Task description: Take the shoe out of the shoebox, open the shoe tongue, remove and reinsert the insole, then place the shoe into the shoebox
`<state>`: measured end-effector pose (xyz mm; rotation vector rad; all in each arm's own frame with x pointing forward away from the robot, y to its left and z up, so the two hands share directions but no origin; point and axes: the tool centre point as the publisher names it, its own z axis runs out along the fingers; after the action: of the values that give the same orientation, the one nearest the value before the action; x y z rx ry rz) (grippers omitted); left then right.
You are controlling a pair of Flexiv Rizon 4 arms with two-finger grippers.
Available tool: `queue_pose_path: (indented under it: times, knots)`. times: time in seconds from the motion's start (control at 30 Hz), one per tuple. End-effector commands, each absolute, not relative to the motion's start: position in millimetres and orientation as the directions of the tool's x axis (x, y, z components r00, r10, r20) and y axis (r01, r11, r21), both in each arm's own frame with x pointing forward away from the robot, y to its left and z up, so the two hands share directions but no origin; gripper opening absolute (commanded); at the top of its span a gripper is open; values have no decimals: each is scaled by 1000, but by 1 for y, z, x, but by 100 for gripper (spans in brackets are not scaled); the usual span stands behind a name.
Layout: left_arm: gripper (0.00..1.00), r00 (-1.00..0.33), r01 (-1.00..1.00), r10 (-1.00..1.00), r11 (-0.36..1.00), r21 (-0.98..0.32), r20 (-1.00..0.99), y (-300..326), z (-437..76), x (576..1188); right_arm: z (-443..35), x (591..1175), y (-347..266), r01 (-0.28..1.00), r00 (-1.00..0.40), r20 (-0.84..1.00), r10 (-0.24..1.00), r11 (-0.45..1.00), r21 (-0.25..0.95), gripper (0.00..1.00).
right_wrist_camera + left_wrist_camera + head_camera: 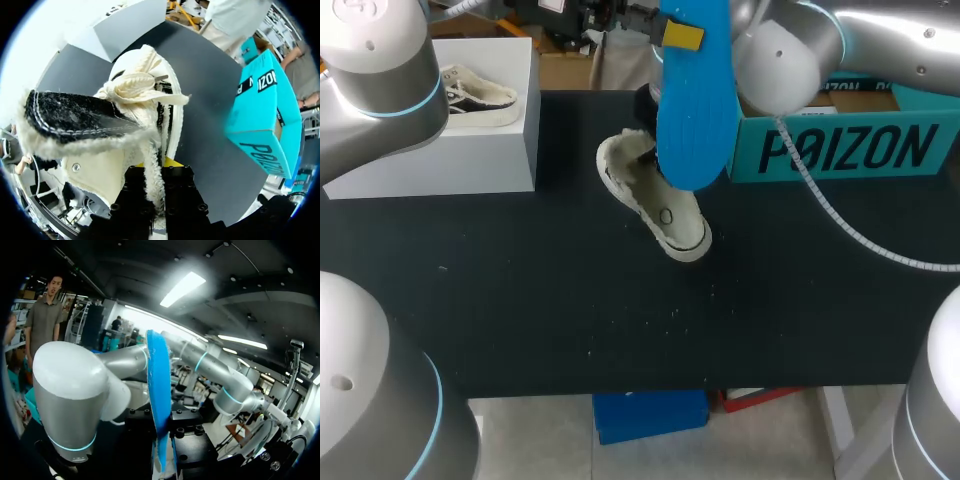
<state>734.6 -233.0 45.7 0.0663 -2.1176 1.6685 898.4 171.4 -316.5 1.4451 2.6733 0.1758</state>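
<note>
Surface point(520, 310): black, carries everything. Teal shoebox point(850, 150) sits at its far right edge, well apart from the white box point(470, 150) at far left, w/ a second shoe point(480, 95) on top of that box. Task shoe point(650, 210), cream and fleecy, lies near the middle of the surface between the two boxes, outside the shoebox, black tongue point(75, 117) pulled open. Blue insole point(695, 110) is out of the shoe, held upright above it. Left hand point(165, 452) is pinching the insole, edge-on btwn its fingers. Right hand point(155, 187) is down at the shoe, pinching its fleecy edge, one yellow tip point(172, 161) showing against the shoe.
</note>
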Motion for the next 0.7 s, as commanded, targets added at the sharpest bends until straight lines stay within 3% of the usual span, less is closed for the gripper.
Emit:
queue_pose_path:
  times: [0.03, 0.7]
  knots:
    - [0, -902, -303, 227, 270, -914, 366, -234, 45, 734, -322, 900, 183, 980, -100, -157, 982, 125, 156, 0]
    - [0, -902, -303, 227, 270, -914, 366, -234, 45, 734, -395, 913, 190, 997, 63, -131, 989, -55, 58, 0]
